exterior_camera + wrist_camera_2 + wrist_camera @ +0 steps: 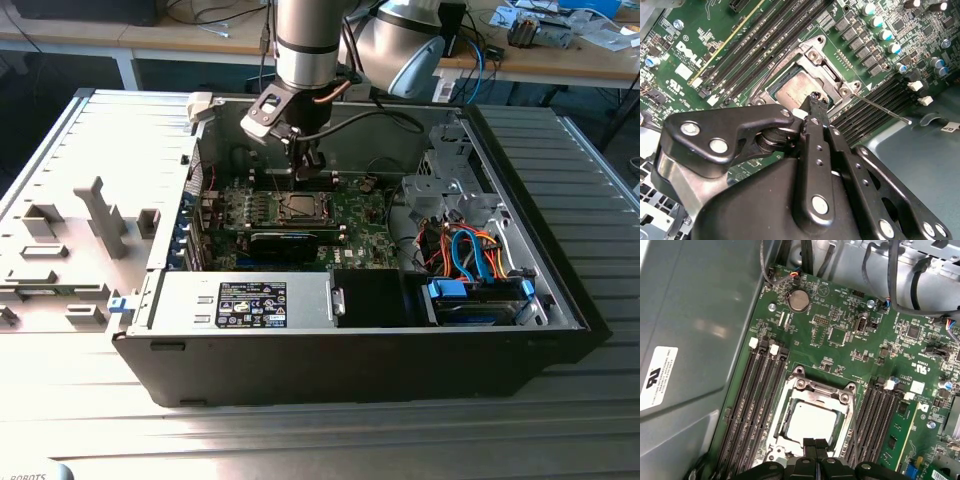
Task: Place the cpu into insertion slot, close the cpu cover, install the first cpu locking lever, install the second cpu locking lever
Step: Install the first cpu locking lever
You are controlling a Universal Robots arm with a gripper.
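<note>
Where one cpu [812, 421] is framed by one lowered cpu cover [821, 386] in the first wrist view, one locking lever [885, 110] splayed off that cover is added by the second wrist view; the gripper [814, 96], fingers clenched together, is set at the cover's edge.

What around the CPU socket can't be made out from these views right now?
cpu cover: its near edge sits behind the gripper in both wrist views.
insertion slot contacts: covered by the cpu.
Exterior view: socket parts too small to tell apart.
</note>
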